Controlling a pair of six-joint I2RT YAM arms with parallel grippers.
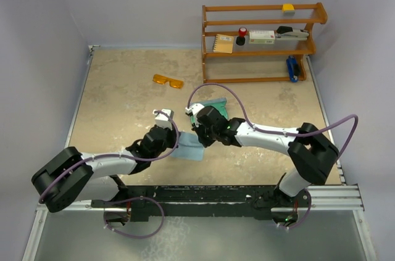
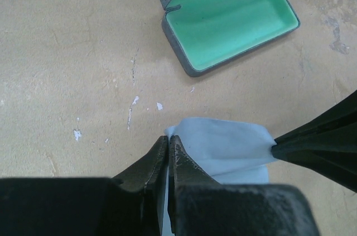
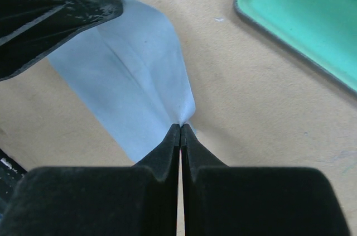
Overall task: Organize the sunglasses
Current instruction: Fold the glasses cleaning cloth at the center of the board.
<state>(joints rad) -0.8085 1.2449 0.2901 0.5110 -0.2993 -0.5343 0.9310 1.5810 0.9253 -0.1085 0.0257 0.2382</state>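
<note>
1. Chiefly, the risk lies in the cloth (image 3: pixel 128 68): it is stretched between two pinches, each on only a thin corner, so an uneven pull or lift would likely slip one corner free and let it flop back onto the counter (image 1: pixel 123 100).
2. A second hazard is the closeness of the two arms. Both work over the same small patch, and a careless swing could knock one against the other or nudge the open case (image 2: pixel 228 15) just beyond.
3. The left hand (image 2: pixel 168 147) has its fingers pressed together, with the cloth's near corner nipped between the tips.
4. The right hand (image 3: pixel 181 130) is likewise closed to a sliver, gripping the opposite corner at its very tips.
5. The sunglasses (image 1: pixel 168 81) lie on the counter's far side, well apart from both hands and the case, touched by nothing. The part of the case's teal interior that shows is bare, so I judge that putting them away has yet to start.
</note>
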